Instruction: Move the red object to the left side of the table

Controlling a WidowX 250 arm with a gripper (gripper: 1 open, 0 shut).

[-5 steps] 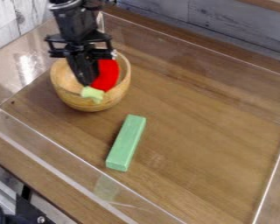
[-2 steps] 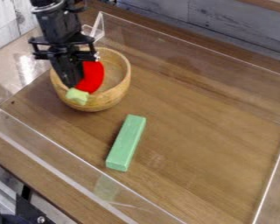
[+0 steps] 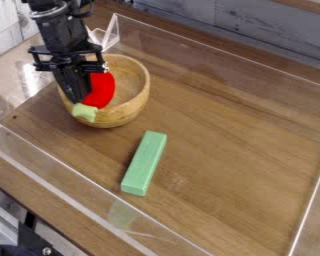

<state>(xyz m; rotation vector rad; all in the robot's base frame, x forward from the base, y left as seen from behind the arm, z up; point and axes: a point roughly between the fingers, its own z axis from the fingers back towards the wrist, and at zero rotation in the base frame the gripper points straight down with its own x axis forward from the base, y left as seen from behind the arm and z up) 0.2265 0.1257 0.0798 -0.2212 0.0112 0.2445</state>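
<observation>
The red object (image 3: 103,90), a small rounded bright-red toy with a pale yellow-green stub (image 3: 85,113) at its lower end, hangs above the left rim of the wooden bowl (image 3: 125,104). My gripper (image 3: 80,92) points almost straight down and is shut on the toy's left side, its black fingers covering part of it. The table (image 3: 230,120) is a brown wood-grain top with low clear acrylic walls.
A long green rectangular block (image 3: 144,163) lies flat in front of the bowl, near the middle of the table. A clear acrylic wall (image 3: 43,150) runs along the front-left edge, close to the bowl. More clear walls line the back and right.
My gripper has carried the red toy to the left, from over the bowl's middle to its left rim. The bowl and the green block have stayed put.
</observation>
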